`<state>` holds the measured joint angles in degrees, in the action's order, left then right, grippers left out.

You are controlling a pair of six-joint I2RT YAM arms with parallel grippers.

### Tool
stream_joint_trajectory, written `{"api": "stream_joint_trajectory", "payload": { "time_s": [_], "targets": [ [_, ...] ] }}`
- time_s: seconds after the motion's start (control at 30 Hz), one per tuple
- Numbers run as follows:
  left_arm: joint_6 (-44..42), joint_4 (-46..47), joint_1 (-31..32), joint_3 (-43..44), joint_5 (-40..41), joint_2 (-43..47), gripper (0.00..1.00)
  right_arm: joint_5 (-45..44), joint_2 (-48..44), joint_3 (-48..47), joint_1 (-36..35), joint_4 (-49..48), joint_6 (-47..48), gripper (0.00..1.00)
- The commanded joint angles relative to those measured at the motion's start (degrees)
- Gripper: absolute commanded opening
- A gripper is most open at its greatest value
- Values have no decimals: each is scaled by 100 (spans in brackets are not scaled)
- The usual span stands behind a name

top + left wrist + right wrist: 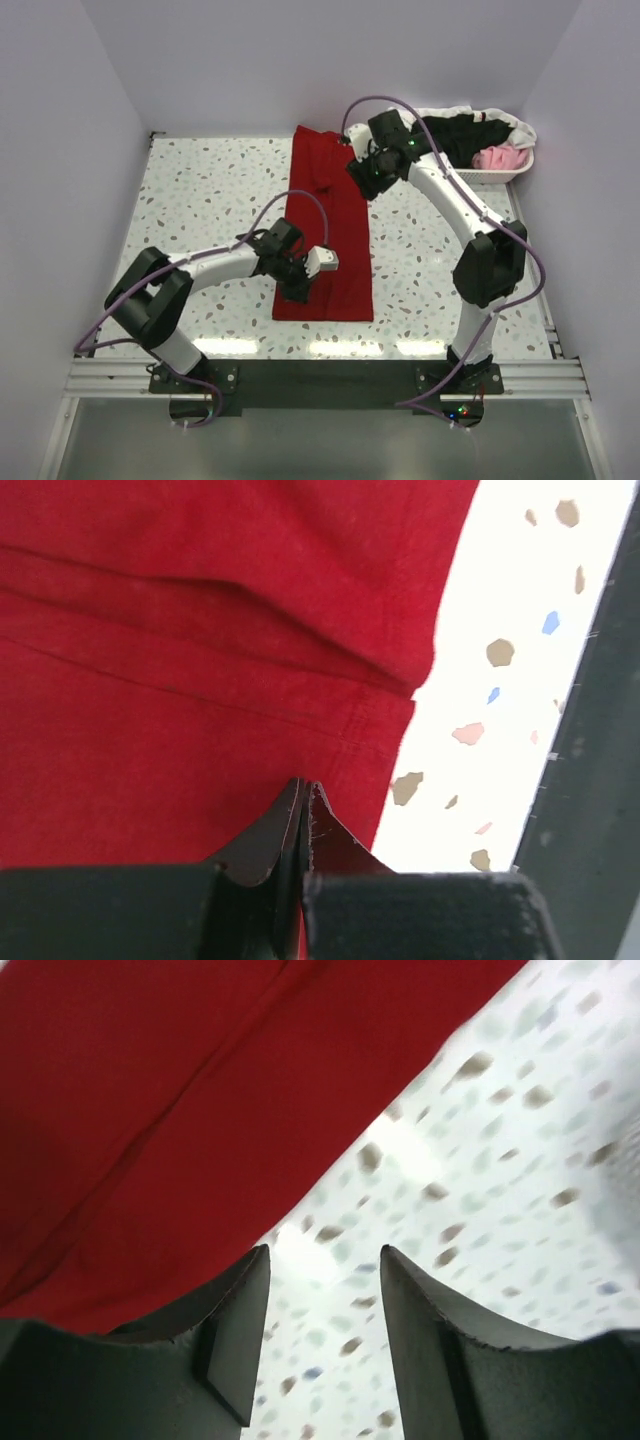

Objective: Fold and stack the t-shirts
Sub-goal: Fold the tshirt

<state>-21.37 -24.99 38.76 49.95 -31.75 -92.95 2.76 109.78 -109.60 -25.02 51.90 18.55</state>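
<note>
Dark red t-shirt [330,230] is lying as a long narrow strip down the middle of the speckled desk [200,200], running from the near edge towards the back wall, its sides apparently turned in already. At its near end, towards the left side, the left hand [303,800] is pressing down onto the cloth, its fingers drawn together and holding nothing. I judge it is smoothing the cloth here. Further up, the right hand [325,1255] is hovering at the shirt's right edge, its fingers standing apart with nothing between them and bare desk showing in the gap. It seems to be lining up to grip or pin that edge. Beyond it, in the far right corner, the white basket [522,168] is holding the black t-shirt [465,135], pink t-shirt [500,157] and white t-shirt [520,128], bundled unfolded.
</note>
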Motion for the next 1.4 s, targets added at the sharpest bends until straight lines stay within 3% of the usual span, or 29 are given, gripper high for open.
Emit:
{"api": "stream_joint_trajectory", "payload": {
  "time_s": [0.0, 0.2, 0.53, 0.8, 0.93, 1.2, 1.37],
  "targets": [
    [177, 39, -367, 50, -490, 750, 0, 865, -588, 1156, 14, 567, -834, 50],
    [526, -58, -1668, -21, -1360, 1200, 0, 1402, -1089, 2450, -214, 269, -1555, 41],
    [1424, 240, -2074, -100, -1571, 813, 0, 893, -976, 2962, -1611, -189, -2170, 54],
    [1715, 460, -2364, -117, -1501, 1068, 1, 322, -344, 2655, -2209, -163, -2443, 55],
    [1688, 460, -2461, -188, -1554, 1121, 1, 216, 70, 2347, -2280, -22, -2496, 48],
    [1662, 531, -2523, -293, -1615, 1182, 1, 23, 465, 2154, -2280, 57, -2514, 46],
    [1636, 531, -2523, -311, -1607, 1165, 1, 84, 562, 2127, -2288, 75, -2505, 28]
  ]
}}
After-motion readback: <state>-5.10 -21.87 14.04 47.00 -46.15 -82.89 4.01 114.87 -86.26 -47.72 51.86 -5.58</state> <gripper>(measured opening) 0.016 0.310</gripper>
